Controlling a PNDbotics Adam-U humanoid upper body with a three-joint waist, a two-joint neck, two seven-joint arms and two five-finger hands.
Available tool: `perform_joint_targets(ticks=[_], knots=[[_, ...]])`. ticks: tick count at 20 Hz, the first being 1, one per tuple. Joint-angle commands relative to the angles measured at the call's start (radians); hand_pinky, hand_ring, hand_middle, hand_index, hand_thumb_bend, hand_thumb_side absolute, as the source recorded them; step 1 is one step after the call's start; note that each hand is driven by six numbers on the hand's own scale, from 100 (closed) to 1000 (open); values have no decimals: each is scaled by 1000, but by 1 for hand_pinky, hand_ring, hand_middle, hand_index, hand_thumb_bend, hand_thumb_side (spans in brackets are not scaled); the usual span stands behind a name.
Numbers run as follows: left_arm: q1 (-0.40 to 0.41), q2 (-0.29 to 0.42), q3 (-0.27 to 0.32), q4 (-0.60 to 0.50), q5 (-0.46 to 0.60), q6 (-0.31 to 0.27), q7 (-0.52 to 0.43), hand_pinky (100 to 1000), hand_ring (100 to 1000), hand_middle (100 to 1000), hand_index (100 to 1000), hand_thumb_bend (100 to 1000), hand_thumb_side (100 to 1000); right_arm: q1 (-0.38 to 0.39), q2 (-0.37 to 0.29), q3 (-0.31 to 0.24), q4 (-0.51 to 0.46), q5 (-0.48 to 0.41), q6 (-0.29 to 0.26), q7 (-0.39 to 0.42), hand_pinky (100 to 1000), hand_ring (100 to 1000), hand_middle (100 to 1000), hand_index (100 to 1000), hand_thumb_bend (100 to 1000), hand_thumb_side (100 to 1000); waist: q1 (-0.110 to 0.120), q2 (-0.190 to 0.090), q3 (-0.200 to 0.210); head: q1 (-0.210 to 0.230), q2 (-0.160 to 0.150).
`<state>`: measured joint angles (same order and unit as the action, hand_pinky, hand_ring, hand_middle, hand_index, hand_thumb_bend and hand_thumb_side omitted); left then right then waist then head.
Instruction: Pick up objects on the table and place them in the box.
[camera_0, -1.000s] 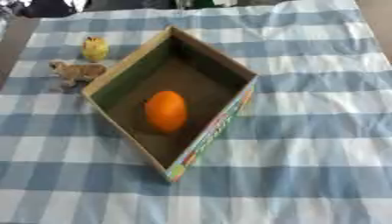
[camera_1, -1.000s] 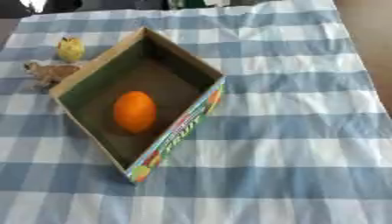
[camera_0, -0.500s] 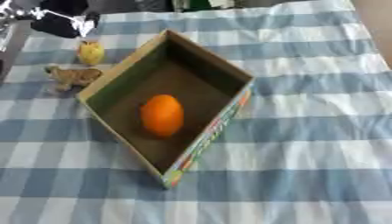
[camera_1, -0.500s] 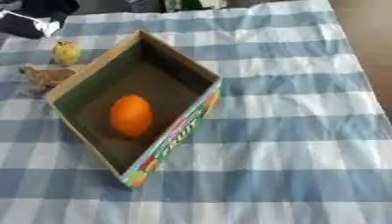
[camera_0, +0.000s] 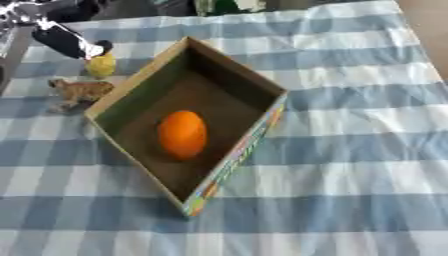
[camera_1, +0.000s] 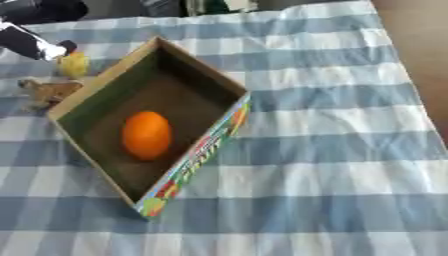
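Note:
An open cardboard box (camera_0: 245, 80) lies askew on the checked cloth, with an orange (camera_0: 182, 134) inside on its floor. Left of the box sit a small yellow object (camera_0: 101, 65) and a small brown animal figure (camera_0: 80, 90). My left hand (camera_0: 66, 41) reaches in from the upper left, black with white tips, its fingertips right above the yellow object. I cannot see how its fingers stand. The right hand shows in no view.
The blue and white checked cloth (camera_0: 350, 150) covers most of the table. Dark shapes and something green (camera_0: 219, 6) lie beyond the far edge. The table's right edge (camera_1: 411, 30) shows at the upper right.
My left hand has come in from the upper left and moved down to the yellow object. The view has shifted a little; the box and the orange stay put.

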<state>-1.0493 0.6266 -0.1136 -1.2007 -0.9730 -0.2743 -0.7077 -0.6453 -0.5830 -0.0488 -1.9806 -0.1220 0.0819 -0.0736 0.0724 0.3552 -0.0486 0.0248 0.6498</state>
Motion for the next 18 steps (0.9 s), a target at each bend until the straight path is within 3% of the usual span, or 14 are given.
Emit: perform_joint_targets(ticks=[1, 9, 16, 18], knots=[[-24, 46, 16, -16, -4, -7, -61, 735, 874, 839, 994, 427, 443, -5, -9, -7, -19, -1, 1, 6, 796, 941, 692, 842, 100, 574, -1, -19, 1, 1, -9], [-27, 63, 20, -6, -26, -15, -189, 751, 892, 855, 1000, 501, 446, 0, -5, -8, -19, -1, 5, 10, 797, 941, 689, 840, 100, 573, -1, -19, 2, 1, -12], [-14, 64, 16, 30, -62, -11, -199, 747, 882, 831, 998, 515, 439, 7, 0, -12, -19, -1, 15, 12, 797, 942, 685, 838, 100, 568, 0, -15, 2, 1, -13], [-9, 61, 11, 37, -67, -14, -199, 741, 872, 814, 962, 516, 437, 8, 1, -12, -19, -1, 16, 12, 798, 942, 685, 839, 100, 567, -1, -14, 1, 1, -14]])
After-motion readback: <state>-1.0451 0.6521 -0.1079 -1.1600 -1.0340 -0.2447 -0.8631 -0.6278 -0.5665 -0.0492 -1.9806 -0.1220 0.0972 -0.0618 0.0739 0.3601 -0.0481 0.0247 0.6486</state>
